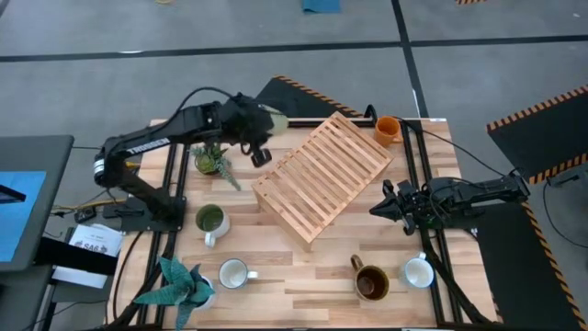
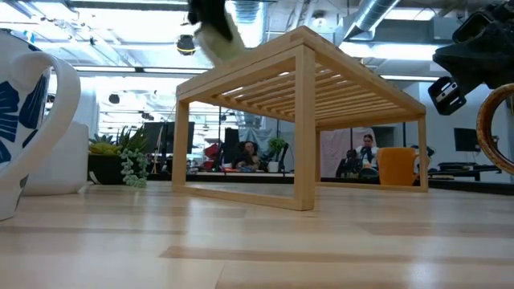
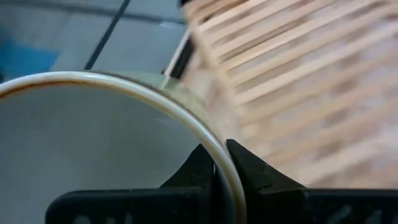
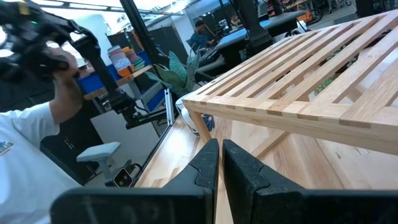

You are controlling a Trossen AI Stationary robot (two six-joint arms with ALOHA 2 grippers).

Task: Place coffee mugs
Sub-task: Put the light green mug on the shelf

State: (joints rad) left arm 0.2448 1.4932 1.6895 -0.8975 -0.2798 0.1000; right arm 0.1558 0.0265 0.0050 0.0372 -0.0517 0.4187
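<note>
My left gripper (image 1: 261, 127) is shut on a cream-white mug (image 3: 93, 137) and holds it in the air by the far left corner of the slatted wooden rack (image 1: 322, 175). On the table stand an orange mug (image 1: 388, 129) at the far right, a green mug (image 1: 211, 219), a white mug with blue pattern (image 2: 24, 120), a dark brown mug (image 1: 370, 281) and a plain white mug (image 1: 419, 272). My right gripper (image 4: 221, 155) waits shut at the table's right side, pointing level at the rack. My left gripper pinches the cream-white mug's rim (image 3: 219, 163), with one finger (image 3: 200, 174) inside the mug and the other finger (image 3: 252, 174) outside its wall. The fingers slant down from the table's left side. The mug (image 2: 215, 36) is lifted clear, higher than the rack's top.
Two small potted plants stand on the left, one (image 1: 211, 158) just below my left arm and one (image 1: 179, 280) at the near corner. Dark frame posts (image 1: 418, 156) run along the table's sides. A person's shoulder (image 4: 25, 162) shows beyond the near edge.
</note>
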